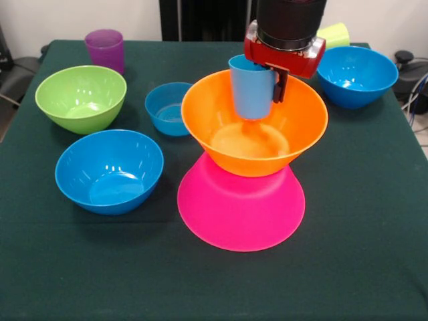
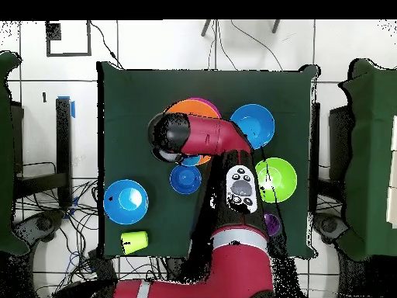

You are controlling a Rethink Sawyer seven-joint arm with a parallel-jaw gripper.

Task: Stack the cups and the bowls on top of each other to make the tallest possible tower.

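The tower is a big pink bowl (image 1: pixel 241 210) turned upside down with a big orange bowl (image 1: pixel 301 127) upright on it. My gripper (image 1: pixel 262 87) is shut on the light-blue cup (image 1: pixel 249 97) and holds it upright, its base inside the orange bowl and above the bowl's floor. One dark finger (image 1: pixel 279 85) shows on the cup's right side. In the overhead view the arm covers the gripper and most of the orange bowl (image 2: pixel 194 107). No small bowl shows on the tower.
A small blue bowl (image 1: pixel 167 108) stands left of the tower. A green bowl (image 1: pixel 80 97) and purple cup (image 1: pixel 105 49) are at far left. One medium blue bowl (image 1: pixel 109 170) is near left, another (image 1: pixel 356 75) far right. The yellow-green cup (image 1: pixel 334 33) lies behind that one.
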